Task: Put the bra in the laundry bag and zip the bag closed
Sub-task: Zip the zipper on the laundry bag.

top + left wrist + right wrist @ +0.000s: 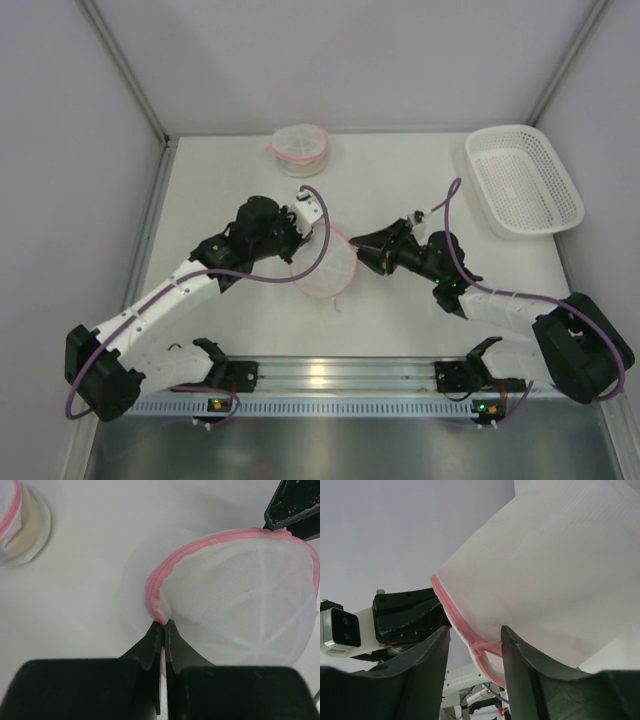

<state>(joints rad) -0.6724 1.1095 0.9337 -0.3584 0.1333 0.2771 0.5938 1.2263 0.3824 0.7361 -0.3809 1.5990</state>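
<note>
Both my arms reach inward, wrists facing.
Left gripper (164, 626) pinches the laundry bag (240, 605) rim, jaws together; right gripper (473, 630) stands parted (straddling that rim).

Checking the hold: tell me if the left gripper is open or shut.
Shut: the left gripper pinches the laundry bag at its pink zipper edge.

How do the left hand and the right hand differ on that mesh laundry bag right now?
The left hand is pinched shut on the laundry bag's pink zipper edge; the right hand is open, straddling that edge unclamped. The left hand is at the bag's left side, the right hand at its right. Both meet the pink edge.
</note>
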